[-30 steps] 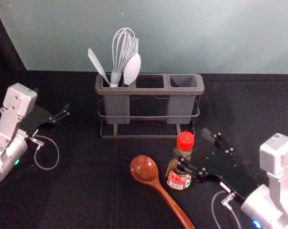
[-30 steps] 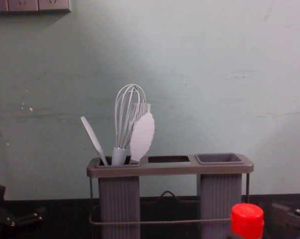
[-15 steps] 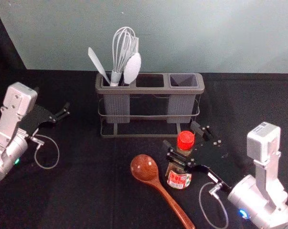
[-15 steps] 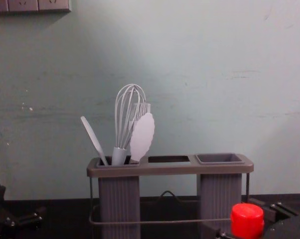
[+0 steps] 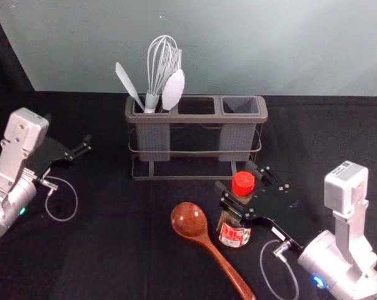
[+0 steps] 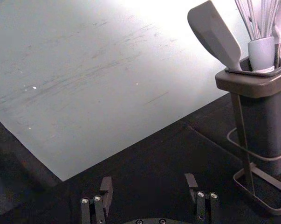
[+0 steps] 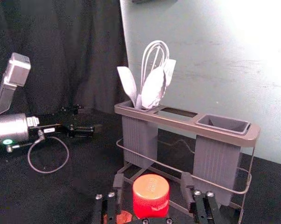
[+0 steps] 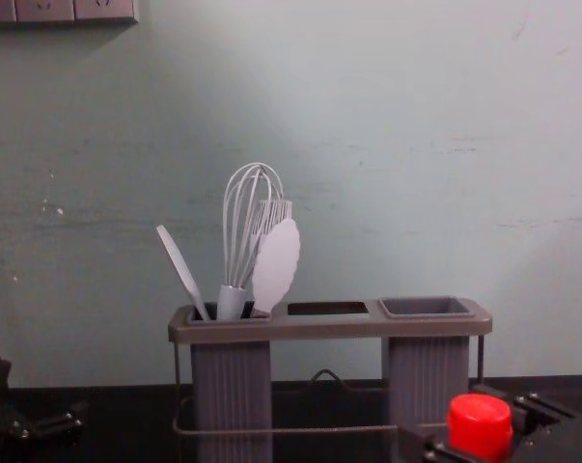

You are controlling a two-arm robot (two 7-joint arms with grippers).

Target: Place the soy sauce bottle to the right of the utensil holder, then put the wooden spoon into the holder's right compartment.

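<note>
At the left side of the black cloth-covered bench [image 5: 113, 244], our silver left arm slants forward and inward, its black left claw [image 5: 67, 128] spread wide with nothing between the tips.

Near the bench's back edge, we see the grey-brown utensil holder with a wire frame [image 5: 197, 152] upright, long axis parallel to that edge. Its left compartment carries a flat pale spatula [image 5: 128, 86] leaning outward, a pale wire whisk [image 5: 155, 72] and a white oval-headed utensil [image 5: 173, 91]; its right compartment is a ribbed grey cup [image 5: 236, 139].

Closer to us, the reddish-brown wooden spoon [image 5: 189, 220] lies on the bench, bowl toward the holder, handle running diagonally toward the near edge and rightward.

Just right of the bowl, the clear soy sauce bottle with a red cap and a red-and-white label [image 5: 234, 235] stands on the bench in front of the holder's right part, long axis vertical, label facing us.

From the near right corner, our silver right arm reaches forward and inward. Its black right claw [image 5: 236, 177] is parted around the bottle's upper part, and the right wrist view shows gaps on both sides of the cap.
</note>
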